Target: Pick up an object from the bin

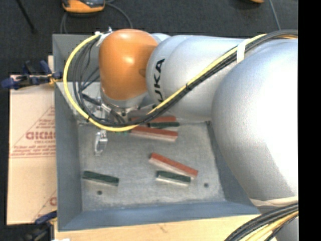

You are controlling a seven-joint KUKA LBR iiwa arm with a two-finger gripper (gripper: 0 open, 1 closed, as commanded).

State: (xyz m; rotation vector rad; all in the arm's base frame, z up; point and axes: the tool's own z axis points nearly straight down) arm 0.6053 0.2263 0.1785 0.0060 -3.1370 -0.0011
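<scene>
Gripper: the gripper hangs below the orange wrist cover, left of centre in the frame and low over bare floor. Whether it is released or clenched cannot be told, and nothing shows in its grasp.
Nearest thing: 1 dark green bar lies flat at the lower left of the bin, almost straight down-frame from the gripper and apart from it.
Long axis: nearly left-right across the frame, dipping slightly to the right.
Other things: a pile of red and green bars lies just right of the gripper, partly under the arm. 1 red bar and 1 green-and-white bar lie side by side right of centre, lower.
Coming move: probably a short shift down-frame, then a grasp across the bar's narrow width.
</scene>
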